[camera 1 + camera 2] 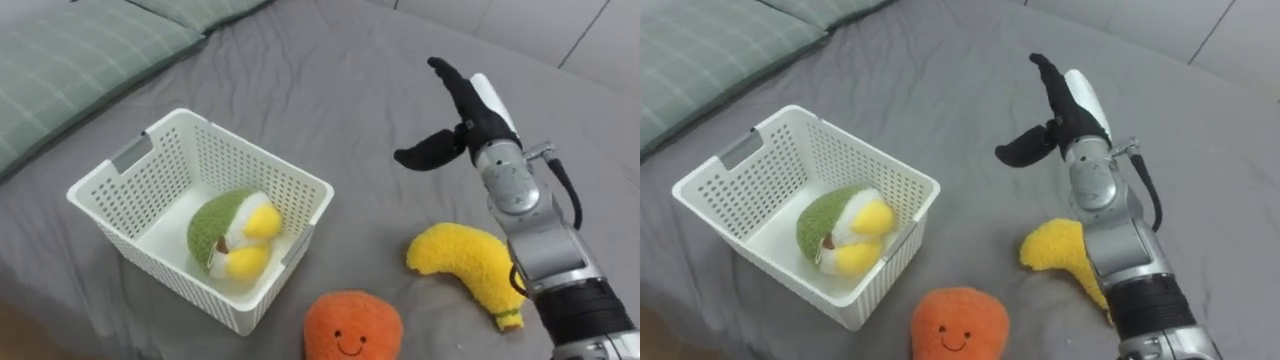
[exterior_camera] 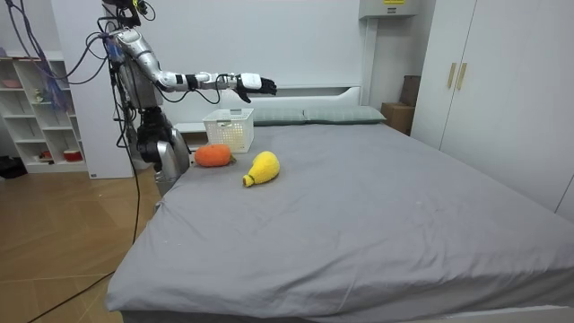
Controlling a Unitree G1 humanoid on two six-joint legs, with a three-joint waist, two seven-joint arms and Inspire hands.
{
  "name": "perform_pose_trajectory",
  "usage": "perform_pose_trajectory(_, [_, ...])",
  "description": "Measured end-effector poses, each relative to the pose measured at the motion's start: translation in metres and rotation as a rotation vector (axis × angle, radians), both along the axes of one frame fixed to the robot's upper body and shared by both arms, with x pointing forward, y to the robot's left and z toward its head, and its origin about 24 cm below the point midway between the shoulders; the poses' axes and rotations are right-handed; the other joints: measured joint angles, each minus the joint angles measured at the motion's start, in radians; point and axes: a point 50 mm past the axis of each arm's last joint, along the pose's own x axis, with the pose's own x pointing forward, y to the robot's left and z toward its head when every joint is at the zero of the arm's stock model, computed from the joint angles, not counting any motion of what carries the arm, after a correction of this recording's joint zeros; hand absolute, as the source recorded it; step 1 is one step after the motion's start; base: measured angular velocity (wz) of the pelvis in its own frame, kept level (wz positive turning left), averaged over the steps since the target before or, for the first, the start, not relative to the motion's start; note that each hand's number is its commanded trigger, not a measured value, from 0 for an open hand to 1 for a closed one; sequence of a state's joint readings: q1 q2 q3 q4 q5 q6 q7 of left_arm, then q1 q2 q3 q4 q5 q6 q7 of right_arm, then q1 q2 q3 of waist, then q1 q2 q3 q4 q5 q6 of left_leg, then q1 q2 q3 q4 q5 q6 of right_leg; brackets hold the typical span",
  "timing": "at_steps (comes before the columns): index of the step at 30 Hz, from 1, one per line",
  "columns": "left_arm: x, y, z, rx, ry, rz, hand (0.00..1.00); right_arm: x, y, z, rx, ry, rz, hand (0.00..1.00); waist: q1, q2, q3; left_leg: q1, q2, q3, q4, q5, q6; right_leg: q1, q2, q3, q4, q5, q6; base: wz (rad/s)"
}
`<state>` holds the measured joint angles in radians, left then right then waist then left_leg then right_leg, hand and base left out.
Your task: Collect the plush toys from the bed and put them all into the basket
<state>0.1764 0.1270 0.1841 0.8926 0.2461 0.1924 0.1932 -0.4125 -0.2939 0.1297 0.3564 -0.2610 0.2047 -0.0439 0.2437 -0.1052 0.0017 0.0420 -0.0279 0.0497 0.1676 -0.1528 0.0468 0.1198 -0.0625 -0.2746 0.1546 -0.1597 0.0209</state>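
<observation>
R hand (image 1: pixel 470 115) over bed (image 1: pixel 330 90), fingers (image 1: pixel 445 75) splayed, empty; green plush (image 1: pixel 232 233) in basket (image 1: pixel 110 185)

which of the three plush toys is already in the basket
The green and yellow plush, lying inside the white basket. The orange plush and the yellow banana plush lie outside it on the bed.

Open bed (image 1: pixel 350 90) around yellow toy (image 1: pixel 465 262), basket (image 1: pixel 260 152) (1 plush (image 1: pixel 222 230) inside) blocks left

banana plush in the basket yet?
No, the yellow banana plush lies on the grey bed outside the white basket, which holds a green-and-yellow plush toy.
</observation>
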Motion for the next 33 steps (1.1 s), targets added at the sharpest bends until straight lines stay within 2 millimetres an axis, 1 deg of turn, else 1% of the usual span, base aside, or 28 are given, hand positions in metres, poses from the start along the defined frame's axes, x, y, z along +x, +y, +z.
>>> perform_pose_trajectory(1, [0.0,0.001,0.0,0.001,-0.001,0.0,0.0,-0.001,-0.007,-0.004,-0.015,0.017,-0.017,0.0,-0.013,0.001,0.0002,0.004,0.0,0.002,-0.002,0.0,0.0,0.003,0.0,0.001,0.0,0.0,0.0,-0.13])
perform_pose_trajectory(4, [-0.003,0.002,0.0,0.004,0.004,0.0,0.0,-0.006,-0.02,-0.017,-0.015,0.067,-0.069,0.0,-0.035,0.001,0.0003,0.006,0.0,0.003,0.0,0.0,0.0,0.001,0.0,0.002,0.0,0.0,0.0,-0.03])
perform_pose_trajectory(9, [-0.008,0.001,-0.001,-0.001,0.017,0.0,0.0,-0.017,-0.032,-0.033,-0.007,0.117,-0.112,0.0,-0.07,0.007,0.0028,0.005,0.0,0.007,-0.001,-0.001,0.0,-0.01,0.001,0.021,0.002,0.0,0.0,-0.06])
perform_pose_trajectory(10, [-0.008,0.001,-0.001,-0.002,0.017,-0.002,0.0,-0.018,-0.033,-0.034,-0.006,0.12,-0.117,0.0,-0.071,0.009,0.0025,0.002,0.001,0.009,-0.002,-0.001,0.0,-0.015,0.001,0.023,0.003,0.0,0.0,-0.09])
perform_pose_trajectory(11, [-0.008,0.001,-0.001,-0.003,0.023,-0.012,0.0,-0.02,-0.035,-0.036,-0.007,0.128,-0.123,0.0,-0.074,0.015,0.0057,0.001,0.002,0.016,-0.003,-0.001,0.0,-0.02,0.001,0.024,0.006,0.0,0.0,-0.12])
perform_pose_trajectory(12, [-0.007,0.0,-0.002,-0.005,0.027,-0.024,0.0,-0.021,-0.037,-0.041,-0.008,0.145,-0.128,0.0,-0.083,0.02,0.0067,0.001,0.002,0.018,-0.004,-0.001,0.001,-0.024,0.001,0.026,0.01,0.0,0.0,-0.13])
perform_pose_trajectory(13, [-0.005,-0.002,-0.002,-0.009,0.025,-0.034,0.0,-0.023,-0.039,-0.047,-0.008,0.169,-0.137,0.0,-0.084,0.024,0.0079,-0.002,0.004,0.028,-0.006,-0.001,0.001,-0.031,0.001,0.029,0.017,0.0,0.0,-0.11])
perform_pose_trajectory(15, [-0.002,-0.004,-0.003,-0.021,0.021,-0.036,0.0,-0.026,-0.043,-0.055,0.009,0.2,-0.153,0.0,-0.082,0.029,0.007,-0.011,0.005,0.033,-0.006,-0.001,0.001,-0.044,0.002,0.035,0.018,0.0,0.0,-0.15])
perform_pose_trajectory(17, [0.001,-0.005,-0.004,-0.035,0.008,-0.015,0.0,-0.029,-0.046,-0.062,0.026,0.232,-0.17,0.0,-0.082,0.029,0.0022,-0.035,0.008,0.041,-0.002,0.0,0.001,-0.068,0.004,0.042,0.022,0.001,-0.001,-0.11])
perform_pose_trajectory(19, [0.007,-0.006,-0.003,-0.048,-0.019,0.001,0.0,-0.029,-0.051,-0.07,0.017,0.271,-0.195,0.0,-0.075,0.028,0.0018,-0.057,0.014,0.055,0.001,0.0,-0.001,-0.103,0.006,0.05,0.033,0.002,-0.003,-0.13])
perform_pose_trajectory(22, [0.017,-0.009,-0.002,-0.049,-0.042,-0.027,0.0,-0.025,-0.055,-0.077,-0.017,0.316,-0.224,0.0,-0.074,0.026,0.0019,-0.096,0.016,0.057,0.003,0.004,-0.002,-0.144,0.007,0.051,0.033,0.007,-0.009,-0.07])
perform_pose_trajectory(26, [0.024,-0.013,-0.005,-0.073,-0.048,-0.012,0.0,-0.02,-0.059,-0.081,0.007,0.346,-0.252,0.0,-0.071,0.025,0.0033,-0.135,0.017,0.06,0.004,0.009,-0.003,-0.183,0.006,0.049,0.034,0.009,-0.011,0.0])
perform_pose_trajectory(28, [0.027,-0.012,-0.004,-0.074,-0.052,-0.019,0.0,-0.015,-0.061,-0.08,0.018,0.359,-0.268,0.0,-0.067,0.019,0.0113,-0.169,0.017,0.061,0.006,0.013,-0.004,-0.218,0.007,0.049,0.036,0.009,-0.012,0.0])
perform_pose_trajectory(29, [0.03,-0.012,-0.004,-0.074,-0.058,-0.021,0.0,-0.014,-0.061,-0.079,0.017,0.358,-0.269,0.0,-0.066,0.017,0.0123,-0.179,0.018,0.061,0.007,0.013,-0.004,-0.229,0.007,0.05,0.037,0.01,-0.013,0.0])
perform_pose_trajectory(31, [0.031,-0.013,-0.005,-0.085,-0.055,-0.013,0.0,-0.013,-0.064,-0.079,0.011,0.362,-0.272,0.0,-0.056,0.016,0.0194,-0.21,0.018,0.059,0.013,0.014,-0.004,-0.259,0.006,0.05,0.04,0.01,-0.014,0.0])
perform_pose_trajectory(33, [0.035,-0.014,-0.005,-0.092,-0.065,-0.01,0.0,-0.016,-0.065,-0.082,-0.001,0.376,-0.272,0.0,-0.047,0.014,0.023,-0.227,0.018,0.057,0.015,0.014,-0.004,-0.276,0.006,0.05,0.04,0.01,-0.014,0.0])
